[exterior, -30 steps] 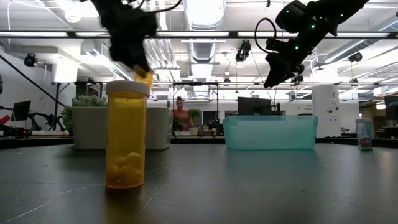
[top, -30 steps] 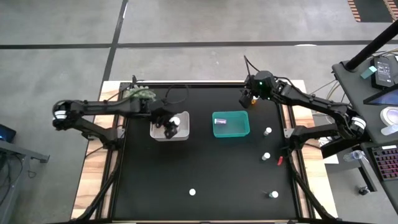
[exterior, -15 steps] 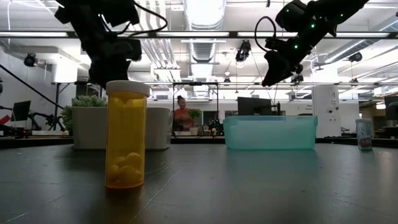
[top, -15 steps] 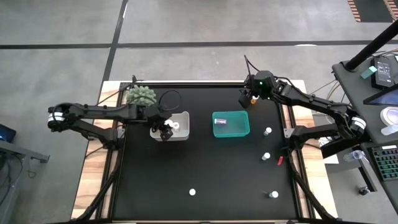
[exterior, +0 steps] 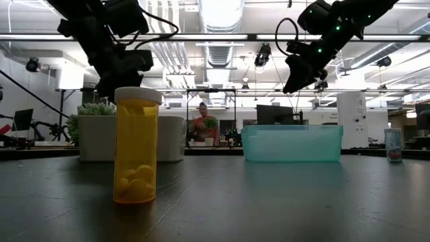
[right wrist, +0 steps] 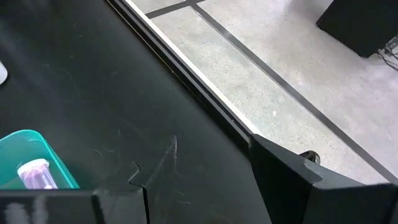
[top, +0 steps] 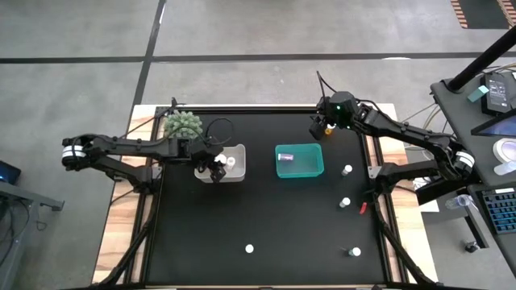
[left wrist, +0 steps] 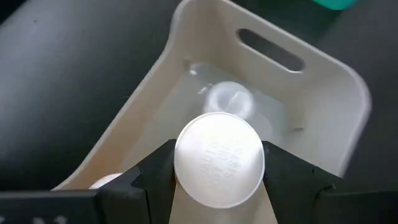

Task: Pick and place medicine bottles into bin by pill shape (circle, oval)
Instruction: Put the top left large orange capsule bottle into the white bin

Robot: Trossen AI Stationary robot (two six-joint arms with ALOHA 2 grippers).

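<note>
My left gripper (top: 218, 167) hangs over the white bin (top: 235, 174) and is shut on a white-capped medicine bottle (left wrist: 219, 158). Another bottle (left wrist: 229, 99) lies inside that bin (left wrist: 323, 93). My right gripper (top: 321, 127) is open and empty above the table's far side, beyond the teal bin (top: 300, 171), which holds a whitish bottle (right wrist: 34, 171). Loose bottles stand on their bases on the table at the right (top: 347, 170), (top: 344, 203) and near the front (top: 249, 248), (top: 354, 251). The front one shows amber in the low view (exterior: 136, 144). My left gripper pinches the bottle's white cap (left wrist: 186, 163) between its two fingers (left wrist: 155, 171), one on each opposite side of the cap. The fingers come from above, pointing down. The cap's top faces the wrist camera and hides the body; the bottle hangs over the white bin's inside.
A spiky green plant (top: 184, 123) stands at the table's far left, just beyond the white bin. In the low view both bins (exterior: 171, 138), (exterior: 292, 142) stand side by side behind the amber bottle. A person (exterior: 201, 124) shows far off in the room.
My left gripper has gone a little toward the table's left edge with the bottle and stays over the white bin. The arm no longer covers the plant.
</note>
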